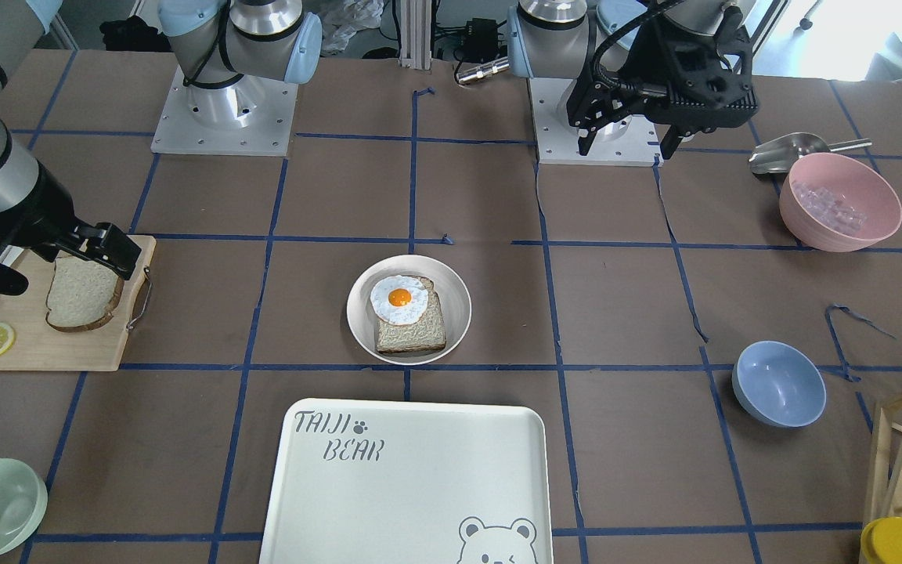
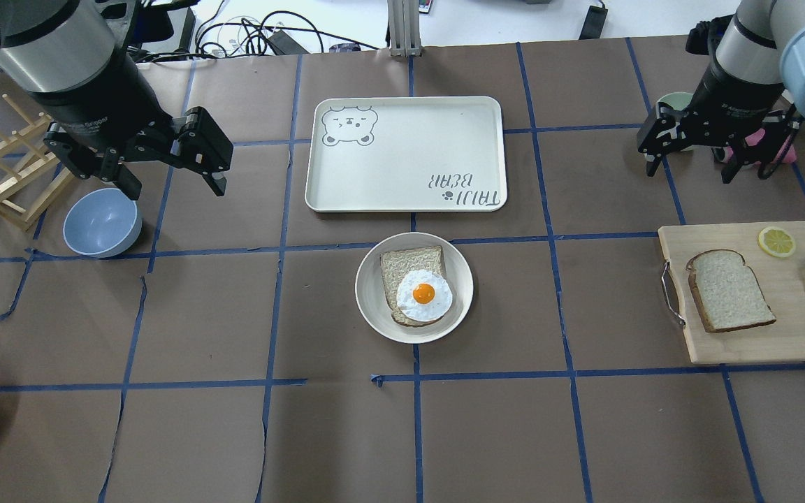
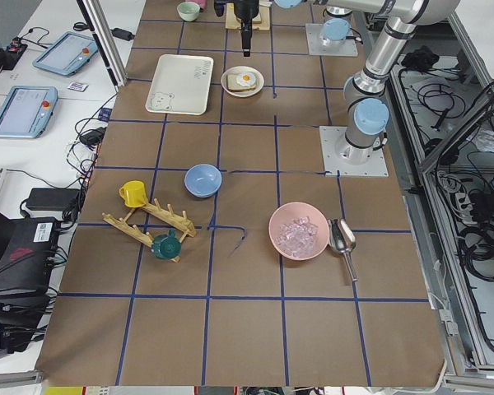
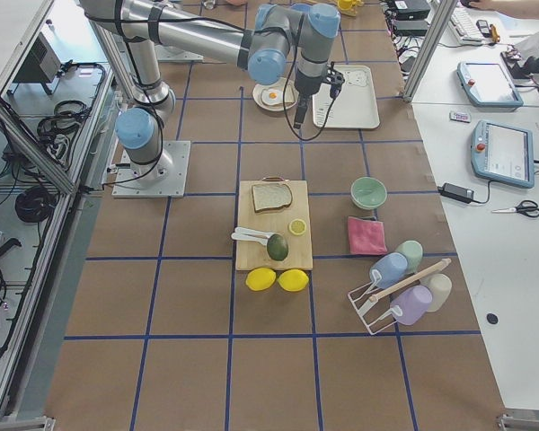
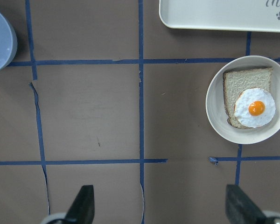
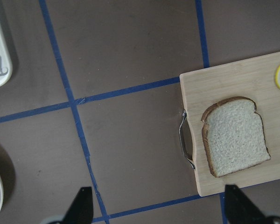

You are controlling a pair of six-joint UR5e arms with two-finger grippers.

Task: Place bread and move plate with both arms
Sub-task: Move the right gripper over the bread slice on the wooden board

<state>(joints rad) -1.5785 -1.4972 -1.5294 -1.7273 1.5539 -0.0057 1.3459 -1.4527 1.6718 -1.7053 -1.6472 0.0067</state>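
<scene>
Matt brown paper is covering the counter (image 2: 200,433); the cutting board (image 2: 794,342) is showing wood grain, the plate (image 2: 369,293) gleaming smooth.

bread (image 2: 729,290) top exposed | lemon slice (image 2: 776,242) near | plate (image 2: 374,314) rim likely reachable | tray (image 2: 409,161) just beyond

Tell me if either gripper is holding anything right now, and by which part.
Nothing is held. The left gripper and the right gripper both hang open and empty; the bread lies untouched on the cutting board.

Pale bread (image 2: 729,290) lies flat on the cutting board (image 2: 787,339); round off-white plate (image 2: 372,311) holds egg toast (image 2: 416,285).
</scene>
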